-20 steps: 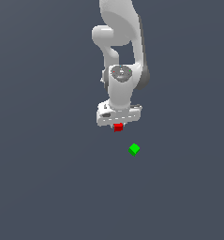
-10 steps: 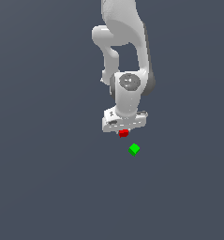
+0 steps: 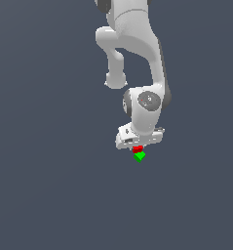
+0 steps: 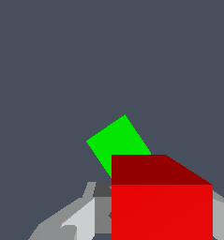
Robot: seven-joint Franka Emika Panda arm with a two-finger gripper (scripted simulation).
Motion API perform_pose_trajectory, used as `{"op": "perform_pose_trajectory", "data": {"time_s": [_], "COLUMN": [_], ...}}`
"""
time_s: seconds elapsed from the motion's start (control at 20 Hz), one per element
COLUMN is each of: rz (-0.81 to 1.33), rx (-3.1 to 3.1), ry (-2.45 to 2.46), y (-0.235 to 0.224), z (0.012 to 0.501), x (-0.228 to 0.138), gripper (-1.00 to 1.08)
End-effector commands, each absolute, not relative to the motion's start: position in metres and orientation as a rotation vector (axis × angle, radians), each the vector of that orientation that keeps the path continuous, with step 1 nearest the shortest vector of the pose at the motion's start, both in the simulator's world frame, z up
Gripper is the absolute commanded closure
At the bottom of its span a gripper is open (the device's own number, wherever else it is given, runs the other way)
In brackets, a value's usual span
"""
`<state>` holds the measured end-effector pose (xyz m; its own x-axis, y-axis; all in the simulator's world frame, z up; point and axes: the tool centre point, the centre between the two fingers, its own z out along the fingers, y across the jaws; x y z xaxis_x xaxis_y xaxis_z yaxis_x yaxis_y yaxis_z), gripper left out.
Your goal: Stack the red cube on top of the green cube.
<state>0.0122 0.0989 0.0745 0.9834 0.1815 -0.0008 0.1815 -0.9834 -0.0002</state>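
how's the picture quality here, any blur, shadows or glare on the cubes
Exterior view: sharp but coarse, no cast shadows or glare, red cube and green cube tiny and flat-coloured. Wrist view: crisp edges, red cube shaded darker on one face, cropped by the frame; green cube evenly lit.

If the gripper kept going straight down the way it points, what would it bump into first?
Probably the green cube. The gripper holds the red cube just above it, so the red cube would likely touch first, though the wrist view shows them not fully lined up.
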Motion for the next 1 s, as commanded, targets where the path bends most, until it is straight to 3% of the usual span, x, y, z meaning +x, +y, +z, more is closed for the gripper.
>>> {"op": "perform_pose_trajectory", "data": {"time_s": [0.0,0.5,0.55,0.95], "rz": [-0.001,-0.001,-0.001,-0.001], "rx": [-3.129,-3.129,-3.129,-3.129], "ry": [-0.285,-0.285,-0.285,-0.285], "y": [0.106,0.116,0.116,0.116], "z": [0.071,0.065,0.065,0.065], "x": [0.02,0.033,0.033,0.033], "gripper": [1.08,1.08,-0.92,-0.92]}}
